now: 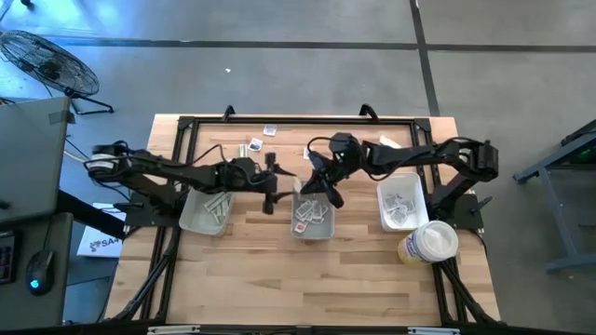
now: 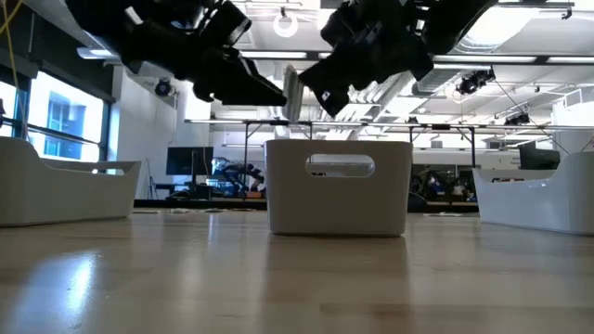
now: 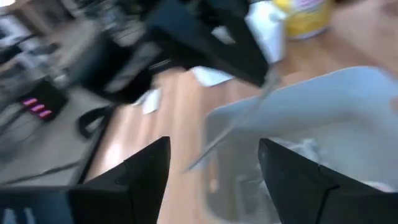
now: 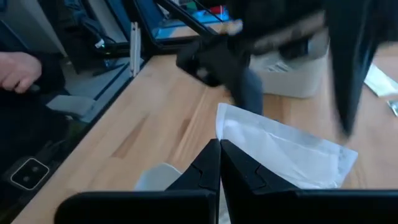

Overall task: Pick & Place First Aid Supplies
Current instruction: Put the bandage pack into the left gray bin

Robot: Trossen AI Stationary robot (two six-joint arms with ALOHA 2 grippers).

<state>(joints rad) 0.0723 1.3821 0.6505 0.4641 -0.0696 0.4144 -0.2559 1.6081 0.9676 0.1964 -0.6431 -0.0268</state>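
Observation:
My right gripper [image 4: 219, 163] is shut on a plain white oblong wrapper [image 4: 283, 152] above the far end of the middle grey tray [image 1: 312, 223], which holds several sachets. The low view shows the wrapper [image 2: 292, 93] edge-on between the two grippers, above the tray [image 2: 339, 186]. My left gripper [image 3: 214, 171] is open just left of it, pointing toward the wrapper [image 3: 239, 124], which lies ahead of its fingers and apart from them. The left tray [image 1: 207, 209] holds pale green strips. The right tray [image 1: 402, 203] holds more packets. My right gripper pinches the white wrapper between its two fingers at one edge near a corner [image 4: 229, 127]. The rest of the wrapper reaches out past the fingertips. It is lifted clear, above the middle tray.
A round white tub with a yellow label [image 1: 428, 244] stands near the right tray. A few loose packets [image 1: 254, 144] [image 1: 389, 141] lie near the table's far edge. The near half of the table [image 1: 298, 288] is bare wood. A person's hand [image 4: 18, 68] shows beyond the table.

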